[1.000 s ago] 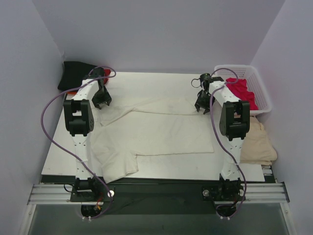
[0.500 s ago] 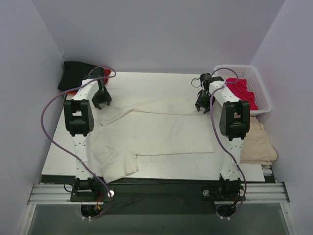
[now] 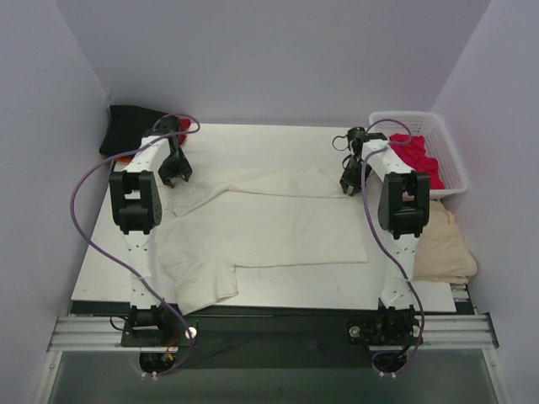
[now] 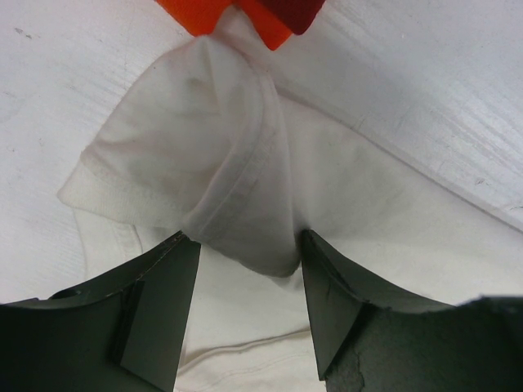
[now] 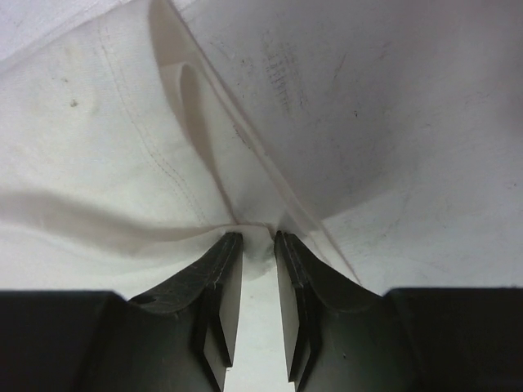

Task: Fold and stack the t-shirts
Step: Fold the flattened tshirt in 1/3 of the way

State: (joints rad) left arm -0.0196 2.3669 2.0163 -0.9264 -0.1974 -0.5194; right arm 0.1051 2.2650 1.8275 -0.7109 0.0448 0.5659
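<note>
The right pincer (image 5: 257,237) stands at the far right edge of the cream shirt (image 3: 269,227), which lies spread over the table (image 3: 261,139). A white basket (image 3: 452,164) holding a crimson shirt (image 3: 417,156) is just to its right, and a tan cloth (image 3: 442,248) lies nearer the arm bases. A second ago its fingers stood a little further apart; now they are almost together, pinching a raised fold of the cream shirt, with creases running out from the pinch. The left pincer (image 4: 243,241), at the far left, has its fingers apart astride a bunched sleeve, with an orange-red shirt (image 4: 192,12) and a black shirt (image 3: 126,130) beyond.
</note>
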